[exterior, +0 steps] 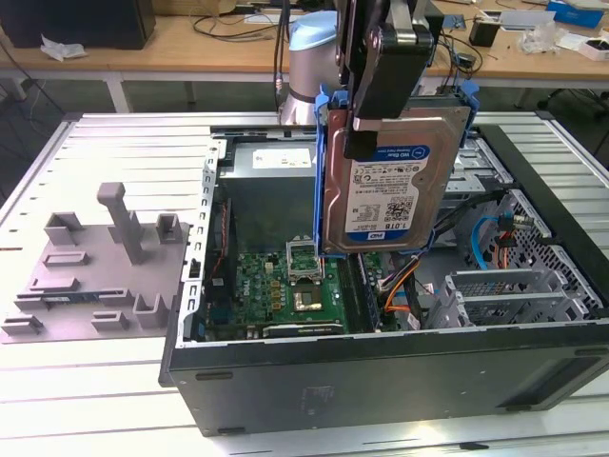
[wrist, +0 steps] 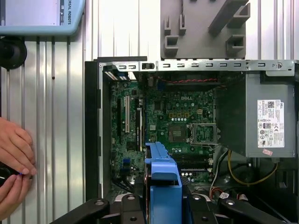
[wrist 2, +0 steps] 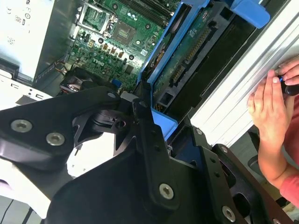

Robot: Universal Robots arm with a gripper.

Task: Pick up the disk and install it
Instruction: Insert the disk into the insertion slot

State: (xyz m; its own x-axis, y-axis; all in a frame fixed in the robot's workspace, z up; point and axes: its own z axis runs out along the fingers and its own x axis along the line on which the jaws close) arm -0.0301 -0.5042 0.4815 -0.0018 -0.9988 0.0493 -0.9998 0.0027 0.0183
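My gripper (exterior: 373, 129) is shut on the disk (exterior: 400, 190), a silver hard drive with a white-and-blue label and a blue plastic frame. It hangs upright, label toward the exterior camera, above the open computer case (exterior: 381, 367), over the motherboard (exterior: 285, 290). In the second wrist view the disk (wrist 2: 196, 42) shows its green circuit-board side between the black fingers (wrist 2: 149, 135). In the first wrist view the disk's blue frame (wrist: 161, 177) sticks out from the gripper over the motherboard (wrist: 173, 116).
A grey metal drive cage (exterior: 519, 290) sits in the case at the exterior view's right. A grey plastic fixture with upright posts (exterior: 95, 276) lies on the slatted table at the exterior view's left. A person's hand (wrist: 14, 158) rests on the table beside the case.
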